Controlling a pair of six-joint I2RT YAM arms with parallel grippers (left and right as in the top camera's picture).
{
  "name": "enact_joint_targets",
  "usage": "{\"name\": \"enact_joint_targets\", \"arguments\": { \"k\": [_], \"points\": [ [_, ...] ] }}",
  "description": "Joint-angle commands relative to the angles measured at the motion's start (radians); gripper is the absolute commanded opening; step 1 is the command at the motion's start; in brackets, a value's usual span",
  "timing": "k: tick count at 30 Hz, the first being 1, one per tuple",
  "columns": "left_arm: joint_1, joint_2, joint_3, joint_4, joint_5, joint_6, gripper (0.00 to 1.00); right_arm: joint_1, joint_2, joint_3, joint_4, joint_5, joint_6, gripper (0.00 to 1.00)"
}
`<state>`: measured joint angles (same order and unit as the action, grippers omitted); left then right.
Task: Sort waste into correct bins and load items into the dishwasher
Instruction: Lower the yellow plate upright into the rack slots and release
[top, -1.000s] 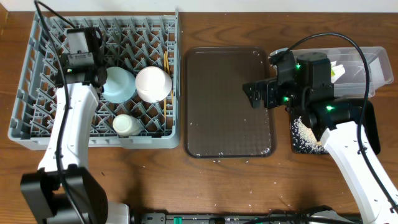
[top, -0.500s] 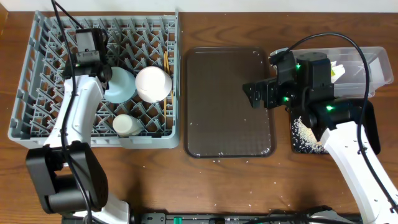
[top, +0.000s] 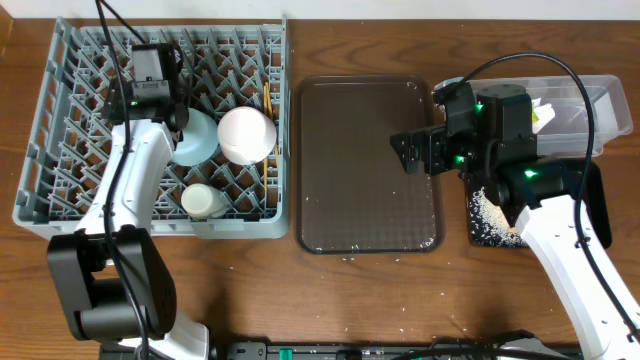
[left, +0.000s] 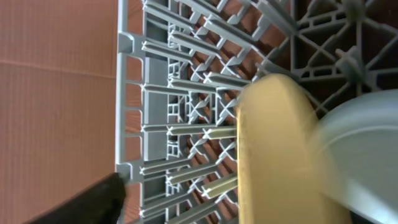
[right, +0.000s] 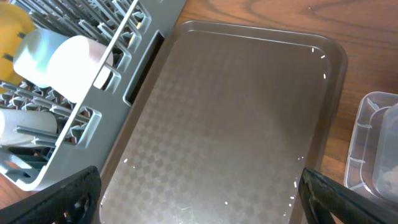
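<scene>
The grey dishwasher rack (top: 60, 160) fills the left of the table. In it sit the light blue bowl (top: 195, 137), the white bowl (top: 247, 135), the white cup (top: 203, 200) and the chopsticks (top: 267, 100). My left gripper (top: 168, 105) hangs over the rack's far part, open. In the left wrist view the yellow plate (left: 277, 149) stands on edge among the pegs, well apart from the one dark finger (left: 93, 202) that shows. My right gripper (right: 205, 205) is open and empty above the brown serving tray (right: 236, 112).
The clear tub (top: 590, 95) at the far right holds white paper and a wrapper (top: 545, 112). In front of it the black tray (top: 600, 215) holds rice scraps (top: 490, 215). A few grains lie on the wood near the table's front edge.
The left wrist has shifted right. The right arm has not moved.
</scene>
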<state>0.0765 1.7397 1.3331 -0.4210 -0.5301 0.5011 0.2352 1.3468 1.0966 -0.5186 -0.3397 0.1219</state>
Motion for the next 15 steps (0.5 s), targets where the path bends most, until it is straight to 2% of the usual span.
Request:
{"name": "enact_joint_targets", "arguments": {
  "k": [1, 5, 15],
  "points": [
    [-0.006, 0.005, 0.011, 0.0, -0.012, -0.019, 0.86, 0.001, -0.013, 0.002, 0.0, 0.003, -0.003, 0.99],
    [-0.006, -0.03, 0.011, -0.003, 0.021, -0.074, 0.89, 0.001, -0.013, 0.002, 0.0, 0.003, -0.003, 0.99],
    [-0.014, -0.187, 0.011, -0.061, 0.337, -0.105, 0.91, 0.001, -0.013, 0.002, 0.0, 0.003, -0.004, 0.99]
  ]
}}
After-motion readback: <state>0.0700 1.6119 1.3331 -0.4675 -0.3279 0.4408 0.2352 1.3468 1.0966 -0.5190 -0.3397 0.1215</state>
